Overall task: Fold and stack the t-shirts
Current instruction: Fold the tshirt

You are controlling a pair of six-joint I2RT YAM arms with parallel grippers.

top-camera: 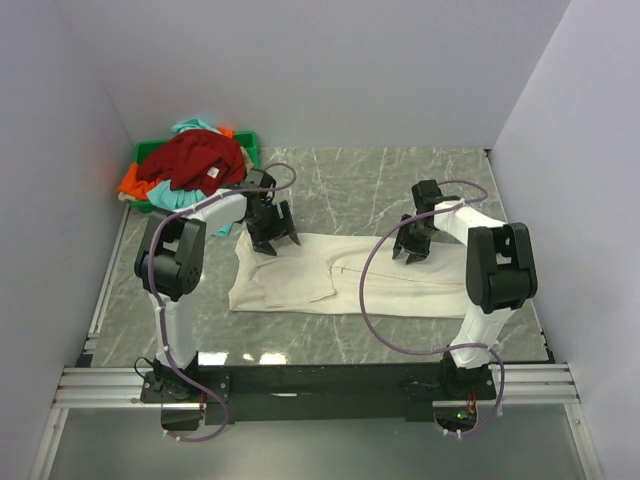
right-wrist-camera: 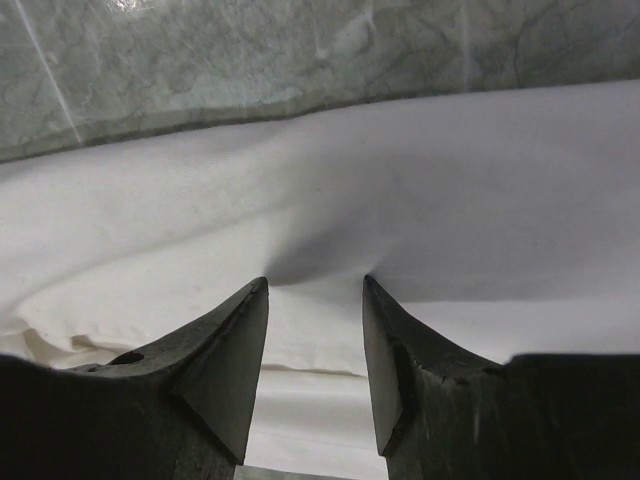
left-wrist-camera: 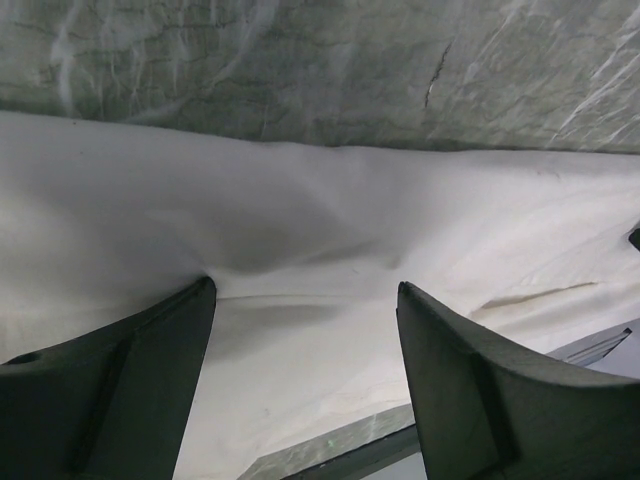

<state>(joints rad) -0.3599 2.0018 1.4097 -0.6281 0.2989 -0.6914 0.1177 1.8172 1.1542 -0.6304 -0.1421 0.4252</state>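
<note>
Progress check: not far along, judging by how things lie. At the far left corner of the worktop (top-camera: 350,180) the green bin (top-camera: 143,153) is heaped with the dark red t-shirt (top-camera: 195,160) on top. The orange t-shirt (top-camera: 130,183) is spilled over the bin's left rim and bits of the teal t-shirt (top-camera: 196,126) can be seen at the back and front. None of those three is folded, and no stack can be seen anywhere.

The cream-white t-shirt (top-camera: 380,290) is laid flat across the middle of the worktop, stretched left to right. Part of it looks to be doubled over near its left end, so a first fold or two is probably in. That's a guess though, and it's definitely not a finished bundle.

The left gripper (top-camera: 279,243) is parked at the far edge of the cloth near its left end. Its fingers (left-wrist-camera: 150,360) are spread wide, nothing is held, and only the tips are pressed into the fabric, with a small pucker between them. The right gripper (top-camera: 410,254) is set on the same far edge, further right. It's set narrower, with cloth dimpled at the tips, but whether a fold is actually nipped can't be told.

Left to do: finish this shirt, then three more from the bin, then stack them all.
</note>
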